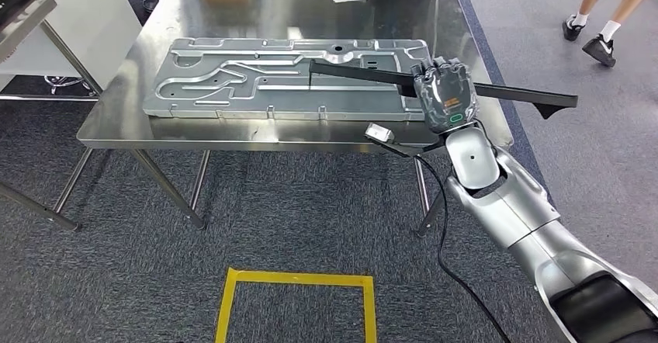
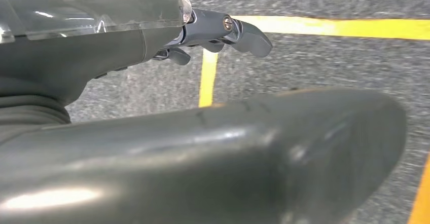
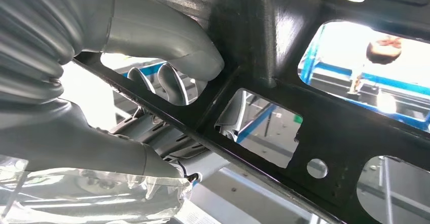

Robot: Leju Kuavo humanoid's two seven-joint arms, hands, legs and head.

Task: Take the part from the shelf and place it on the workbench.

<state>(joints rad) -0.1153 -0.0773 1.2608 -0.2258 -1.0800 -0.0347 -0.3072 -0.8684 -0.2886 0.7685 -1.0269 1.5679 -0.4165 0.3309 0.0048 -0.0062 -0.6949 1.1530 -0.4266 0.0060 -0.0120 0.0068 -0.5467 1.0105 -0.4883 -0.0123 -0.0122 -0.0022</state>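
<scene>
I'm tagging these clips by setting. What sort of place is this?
Probably an industrial workshop or robot test area: a stainless steel workbench carries a large stamped metal panel, the right hand holds a black metal part over it, and yellow floor tape marks a square on grey carpet.

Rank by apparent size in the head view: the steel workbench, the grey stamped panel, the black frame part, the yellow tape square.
1. Shiny steel workbench
2. Grey stamped metal panel
3. Long black frame part, seen edge-on; the yellow floor-tape square, partly cut off, looks comparable, so unranked.
</scene>
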